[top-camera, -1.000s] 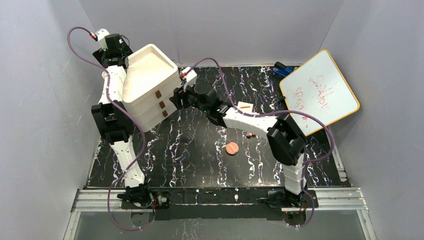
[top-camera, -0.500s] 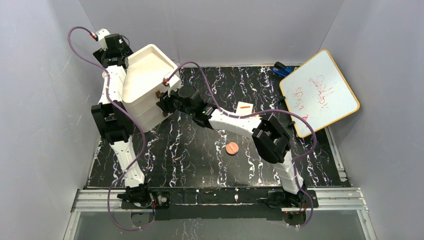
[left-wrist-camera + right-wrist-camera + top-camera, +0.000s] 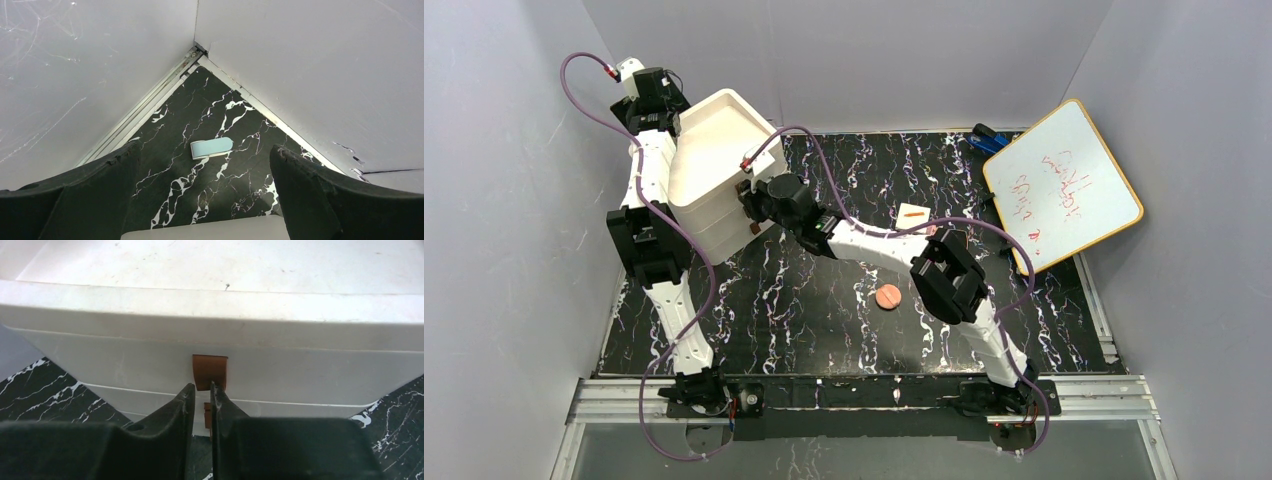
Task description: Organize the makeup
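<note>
right gripper | jaws almost shut at top brown drawer tab, grip unclear tbh | pinch square, pull straight | left gripper gaping

Disc R of drawer box

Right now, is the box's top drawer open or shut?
Shut: the top drawer front sits flush with the white box; nothing pulled out.

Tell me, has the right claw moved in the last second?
Yes. The right gripper has shifted left across the black table, up to the brown handles fronting the white drawer box.
</note>
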`<state>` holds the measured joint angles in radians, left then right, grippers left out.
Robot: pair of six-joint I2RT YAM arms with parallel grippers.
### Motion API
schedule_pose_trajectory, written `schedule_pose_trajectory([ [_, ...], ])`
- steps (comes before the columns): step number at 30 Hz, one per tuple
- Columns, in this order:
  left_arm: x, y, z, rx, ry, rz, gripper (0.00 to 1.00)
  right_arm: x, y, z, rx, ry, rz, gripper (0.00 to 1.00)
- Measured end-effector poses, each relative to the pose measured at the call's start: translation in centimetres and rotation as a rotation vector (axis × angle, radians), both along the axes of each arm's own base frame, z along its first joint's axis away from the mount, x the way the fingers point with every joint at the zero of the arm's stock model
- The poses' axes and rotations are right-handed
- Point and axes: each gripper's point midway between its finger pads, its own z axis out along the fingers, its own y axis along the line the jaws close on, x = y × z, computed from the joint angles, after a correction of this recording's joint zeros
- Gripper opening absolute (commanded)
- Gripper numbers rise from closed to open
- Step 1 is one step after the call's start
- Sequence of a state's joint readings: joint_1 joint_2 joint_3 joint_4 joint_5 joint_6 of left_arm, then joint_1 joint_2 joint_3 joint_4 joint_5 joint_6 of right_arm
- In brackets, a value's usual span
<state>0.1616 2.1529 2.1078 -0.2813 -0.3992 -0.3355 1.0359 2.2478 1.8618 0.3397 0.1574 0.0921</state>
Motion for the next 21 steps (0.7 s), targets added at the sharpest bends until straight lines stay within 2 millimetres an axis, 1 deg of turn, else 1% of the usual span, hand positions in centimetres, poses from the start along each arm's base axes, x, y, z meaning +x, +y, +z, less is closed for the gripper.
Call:
schedule_pose_trajectory([
  [1, 0.0, 0.0, 0.0, 0.0, 0.002, 0.0, 0.98, 0.1, 0.0, -0.1, -0.005, -0.006, -0.011, 0.17],
  [3, 0.0, 0.0, 0.0, 0.0, 0.002, 0.0, 0.99, 0.3, 0.0, -0.2, -0.011, -0.014, -0.024, 0.06],
  [4, 0.0, 0.0, 0.0, 0.0, 0.002, 0.0, 0.98, 0.4, 0.0, -0.2, -0.013, -0.018, -0.029, 0.01],
  [16, 0.0, -0.1, 0.0, 0.008, 0.007, -0.019, 0.98, 0.3, -0.1, -0.5, -0.021, -0.047, -0.061, 0.01],
  [21, 0.1, -0.1, 0.1, 0.02, 0.013, -0.036, 0.99, -0.5, -1.3, -0.3, -0.018, -0.056, -0.072, 0.01],
])
